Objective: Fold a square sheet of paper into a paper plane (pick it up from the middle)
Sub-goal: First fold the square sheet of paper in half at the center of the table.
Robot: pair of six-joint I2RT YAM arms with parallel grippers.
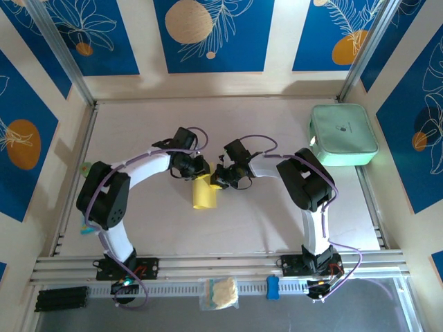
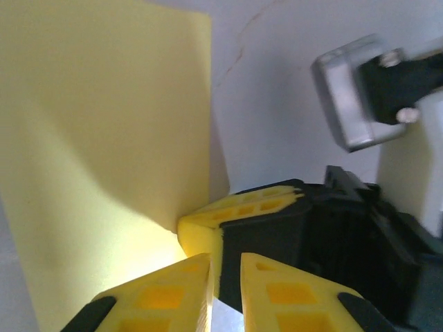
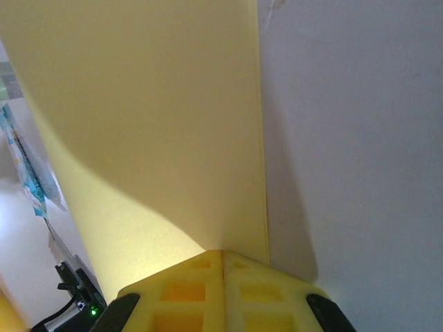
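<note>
Yellow finger pads point(image 3: 187, 290) of the right gripper point(image 3: 223, 257) sit closest to the lens in the right wrist view. I note them pressed flat together with the square sheet of paper point(image 3: 159, 124) rising from between their tips, so this gripper is clamped on the sheet. The paper bows away from the pads in a smooth curve.

From the left wrist view, the left gripper point(image 2: 225, 266) has its two pads almost together, with a thin slit between them. I cannot tell whether any paper edge sits in that slit. The sheet stands just to the left of these pads, and one yellow finger of the right gripper meets it at its lower corner.

Overhead, the sheet lies near the middle of the table point(image 1: 138, 124), directly between and just below the two gripper heads, which nearly touch.

A mint-green case point(image 1: 344, 133) rests at the far right of the table. It bears one small dark mark on its lid, too small to read. Blue wall panels point(image 1: 214, 34) carry printed orange rounds and white leaf outlines. On the near rail lie a cream wad in a clear bag point(image 1: 219, 292) and a small blue piece point(image 1: 273, 287).
</note>
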